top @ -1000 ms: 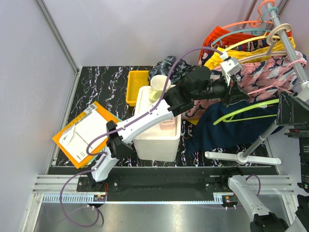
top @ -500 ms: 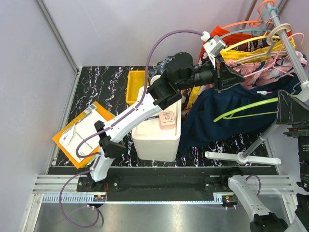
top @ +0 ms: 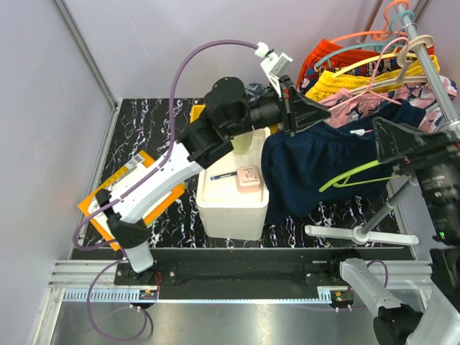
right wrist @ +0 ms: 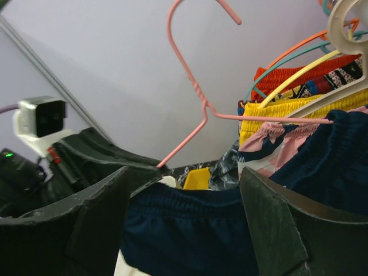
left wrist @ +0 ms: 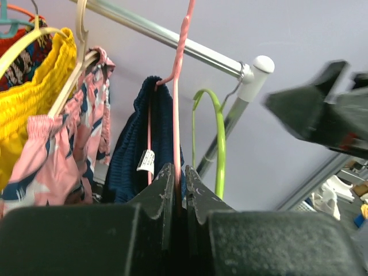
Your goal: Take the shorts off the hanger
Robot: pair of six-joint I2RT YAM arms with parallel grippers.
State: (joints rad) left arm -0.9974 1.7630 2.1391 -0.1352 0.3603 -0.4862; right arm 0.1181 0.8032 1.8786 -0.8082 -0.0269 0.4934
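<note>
The plain navy shorts [top: 309,169] hang on a pink wire hanger [right wrist: 195,92], spread out in front of the rack. My left gripper [top: 323,115] is shut on the hanger's wire [left wrist: 177,132], with the navy cloth [left wrist: 135,155] just beyond the jaws. My right gripper [top: 381,141] is open, its fingers [right wrist: 95,215] on either side of the shorts' waistband [right wrist: 195,227] without touching it. The charcoal marbled shorts [top: 253,91] lie at the back of the table, mostly hidden behind the left arm.
The metal rail [top: 431,68] carries a yellow pair [top: 352,77], a pink floral pair [top: 359,104], and an empty green hanger [top: 352,175]. The rack's white foot [top: 359,233] is at the front right. A white box [top: 230,208], a yellow bin [top: 197,113] and a notebook [top: 133,190] are on the left.
My left arm has risen and swung left, carrying the pink hanger and the navy shorts away from the rail. My right gripper has moved in towards the shorts.
</note>
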